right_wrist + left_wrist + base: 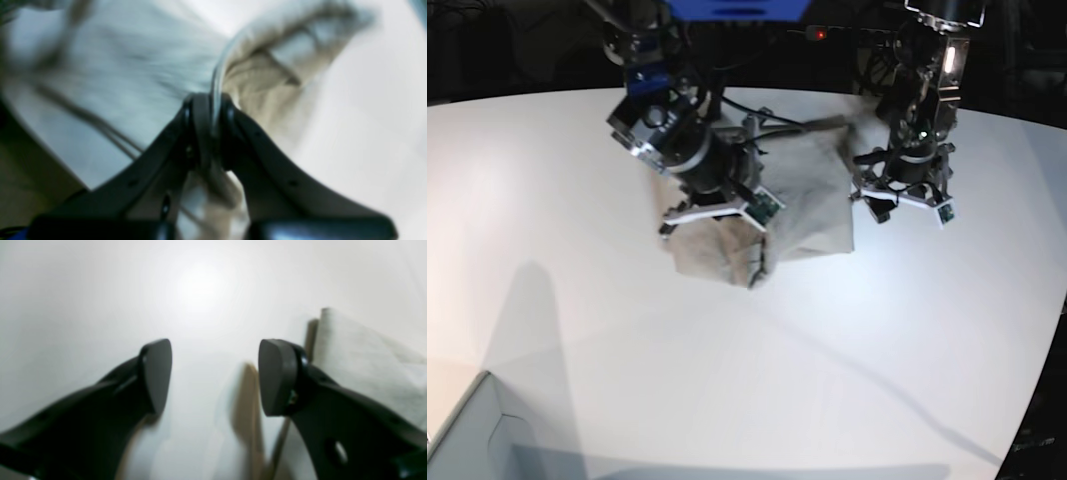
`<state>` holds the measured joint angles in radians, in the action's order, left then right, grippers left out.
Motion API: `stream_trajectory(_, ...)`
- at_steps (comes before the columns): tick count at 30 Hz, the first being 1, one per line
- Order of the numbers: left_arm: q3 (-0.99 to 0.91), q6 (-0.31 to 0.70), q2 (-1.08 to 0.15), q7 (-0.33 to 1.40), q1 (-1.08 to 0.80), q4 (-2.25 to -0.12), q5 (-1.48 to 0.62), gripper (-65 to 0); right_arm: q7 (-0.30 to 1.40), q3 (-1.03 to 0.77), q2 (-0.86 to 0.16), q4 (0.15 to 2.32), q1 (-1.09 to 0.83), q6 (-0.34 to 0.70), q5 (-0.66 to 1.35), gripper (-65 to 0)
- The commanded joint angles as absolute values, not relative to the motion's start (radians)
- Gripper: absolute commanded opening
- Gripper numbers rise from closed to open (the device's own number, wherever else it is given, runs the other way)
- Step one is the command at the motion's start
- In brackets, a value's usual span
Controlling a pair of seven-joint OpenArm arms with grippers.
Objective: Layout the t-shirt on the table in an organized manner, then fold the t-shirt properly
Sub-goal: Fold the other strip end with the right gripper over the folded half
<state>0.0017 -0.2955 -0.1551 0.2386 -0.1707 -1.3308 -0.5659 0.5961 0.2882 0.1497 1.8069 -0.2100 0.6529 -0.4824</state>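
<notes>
Right wrist view: right gripper (213, 115) pinches a fold of the crumpled light grey-beige cloth t-shirt (802, 205) lying on the smooth white table (627, 330); left gripper (215, 376) spread wide, holding nothing, beside the cloth.

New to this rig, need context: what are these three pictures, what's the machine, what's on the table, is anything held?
It is a robot with two arms working over a white table. One picture looks at the whole scene from in front; the other two come from cameras on each wrist, looking along the fingers. On the table lies a crumpled light beige t-shirt; a grey box corner shows at the lower left. The right gripper is shut on a fold of the t-shirt. The left gripper is open and holds nothing, just beside the shirt's edge.
</notes>
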Motion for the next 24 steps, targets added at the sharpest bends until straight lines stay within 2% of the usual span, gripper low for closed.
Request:
stream_trajectory(1, 0.001, -0.295, -0.159, 0.251, -0.17, -1.339, -0.57, -25.1, 0.573, 0.314, 0.157, 1.794, -0.18, 0.611, -0.47, -65.0)
stream_trajectory(6, 0.001, -0.295, -0.165, 0.251, -0.177, -1.34, -0.57, -25.1, 0.573, 0.397, 0.157, 1.675, -0.102, 0.542, -0.467, -65.0)
stream_trajectory(16, 0.002, -0.295, -0.162, 0.252, -0.177, -1.34, -0.561, -25.1, 0.572, 0.595, 0.157, 1.621, -0.024, 0.538, -0.467, -65.0)
stream_trajectory(24, 0.002, -0.295, -0.171, 0.252, -0.177, -1.343, -0.567, -25.1, 0.559, 0.661, 0.157, 1.501, 0.048, 0.538, -0.466, -65.0)
